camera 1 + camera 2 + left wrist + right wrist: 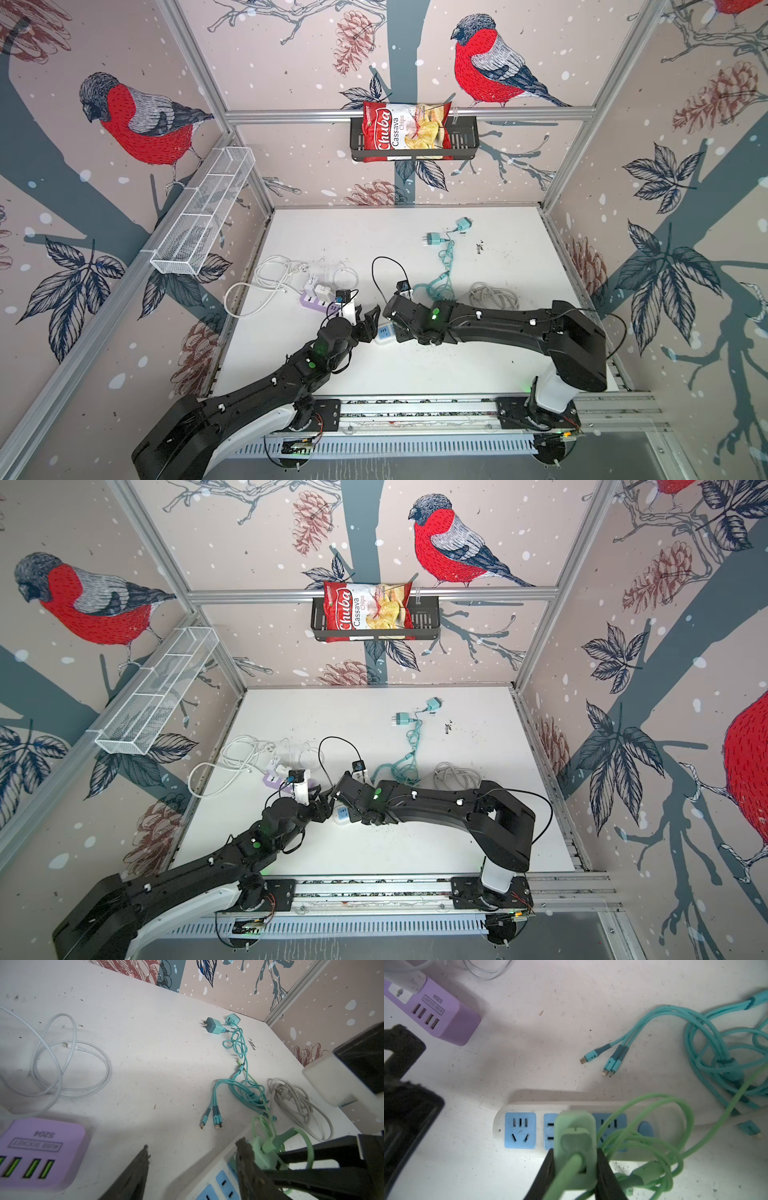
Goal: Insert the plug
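Bullfinch-and-pinecone wallpaper (pixel 149 120) on every wall; white tabletop (pixel 415 374), scuffed and speckled.

Writing: chips bag (pixel 405 129), upper centre in both top views, reads "Chuba Cassava Chips" and lies in a black wire basket (pixel 465 141). Purple USB block (pixel 444 1020) reads "S204" and "4USB SOCKET"; four ports.

Arms: two, both mounted on the rail along the bottom edge, meeting at lower centre.
- The left arm runs diagonally up and right. The left gripper (pixel 368 322) has its jaws spread with nothing between them, just beside the end of the power strip (pixel 519 1130).
- The right arm bends at the right side and stretches level toward the left. The right gripper (pixel 575 1153) is clamped on the green plug (pixel 575 1126), which sits over the strip's middle outlet (whether its pins are seated cannot be told). Its green cable (pixel 566 1174) loops over the strip.

Counts:
- three blue outlet panels and one blue button on the strip
- teal wall adapter (pixel 434 239) and teal USB adapter (pixel 463 224), right of centre, two in all
- one teal cable (pixel 726 1073) with three connector tips
- one grey cable coil (pixel 492 295)
- white cable loops (pixel 266 274), left of centre
- one white mesh rack (pixel 203 212), upper left
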Motion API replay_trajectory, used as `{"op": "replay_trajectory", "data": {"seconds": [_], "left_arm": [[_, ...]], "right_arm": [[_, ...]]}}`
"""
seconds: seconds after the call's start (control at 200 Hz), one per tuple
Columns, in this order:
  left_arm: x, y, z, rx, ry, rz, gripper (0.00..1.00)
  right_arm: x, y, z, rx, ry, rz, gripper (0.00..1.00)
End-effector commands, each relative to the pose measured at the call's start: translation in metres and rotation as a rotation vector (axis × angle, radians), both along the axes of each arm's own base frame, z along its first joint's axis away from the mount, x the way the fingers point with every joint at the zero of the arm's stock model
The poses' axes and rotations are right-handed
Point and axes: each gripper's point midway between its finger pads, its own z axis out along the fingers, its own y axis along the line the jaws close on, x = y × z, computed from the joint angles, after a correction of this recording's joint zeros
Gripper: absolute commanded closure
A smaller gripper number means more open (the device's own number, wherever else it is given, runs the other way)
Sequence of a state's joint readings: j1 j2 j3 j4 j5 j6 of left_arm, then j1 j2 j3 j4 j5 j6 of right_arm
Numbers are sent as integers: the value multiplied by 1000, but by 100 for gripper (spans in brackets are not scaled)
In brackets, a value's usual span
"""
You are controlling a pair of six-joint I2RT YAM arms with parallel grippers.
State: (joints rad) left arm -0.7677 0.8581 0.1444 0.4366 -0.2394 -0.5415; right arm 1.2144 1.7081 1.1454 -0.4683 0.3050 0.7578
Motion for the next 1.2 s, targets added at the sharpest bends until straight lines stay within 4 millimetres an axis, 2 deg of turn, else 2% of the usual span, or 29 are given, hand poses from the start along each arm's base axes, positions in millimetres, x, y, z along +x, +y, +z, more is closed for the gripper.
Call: {"op": "replay_trajectory", "data": {"seconds": [0.0, 0.155, 0.395, 0.6, 0.73, 0.87, 1.101, 1.196], "left_arm": [[3, -3, 11, -20, -39, -8, 34], [3, -3, 12, -21, -42, -8, 34], [2, -1, 13, -21, -47, -2, 34], [3, -1, 14, -18, -50, 1, 34], [3, 1, 12, -15, -47, 7, 34], [3, 1, 11, -12, -42, 10, 34], [3, 4, 9, 0, -37, 20, 34], [3, 4, 7, 6, -31, 21, 34]], "right_arm": [[-5, -9, -3, -29, 24, -11, 94], [-5, -12, -12, -53, 30, -27, 95], [-10, -19, -40, -126, 60, -53, 95], [-10, -13, -40, -138, 61, -39, 92], [-6, -7, -26, -121, 37, -20, 84], [2, 1, -11, -94, 13, -2, 68], [14, 6, -1, -72, -7, 7, 46], [16, 7, 2, -65, -13, 9, 40]]}}
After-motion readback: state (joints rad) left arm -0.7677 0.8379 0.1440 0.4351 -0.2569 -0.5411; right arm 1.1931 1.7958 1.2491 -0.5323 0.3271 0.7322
